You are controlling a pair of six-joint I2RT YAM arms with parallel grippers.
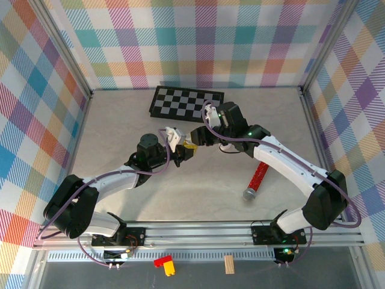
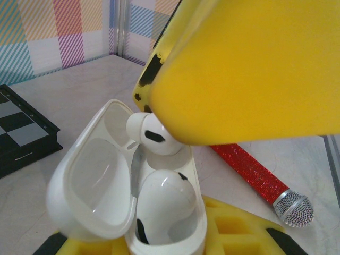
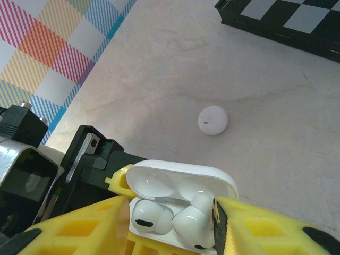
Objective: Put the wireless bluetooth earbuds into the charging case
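At the surface's point(image 1: 198, 192) centre, the left gripper point(image 1: 182, 149) is clamping an open charging case point(image 3: 159, 183) cradling two earbuds point(image 3: 151, 218), the right gripper point(image 3: 171, 210) flanking it, grip unclear.

Pale marbled table point(image 1: 120, 129) with checkerboard point(image 1: 186, 103), red microphone point(image 1: 257, 179), loose white earbud point(image 3: 213, 120).

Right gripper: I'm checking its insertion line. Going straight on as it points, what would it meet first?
Probably the earbud in the open charging case, right between its fingers, though depth is unclear.

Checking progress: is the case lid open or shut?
Open: the lid stands tilted back from the case, with earbuds visible inside.
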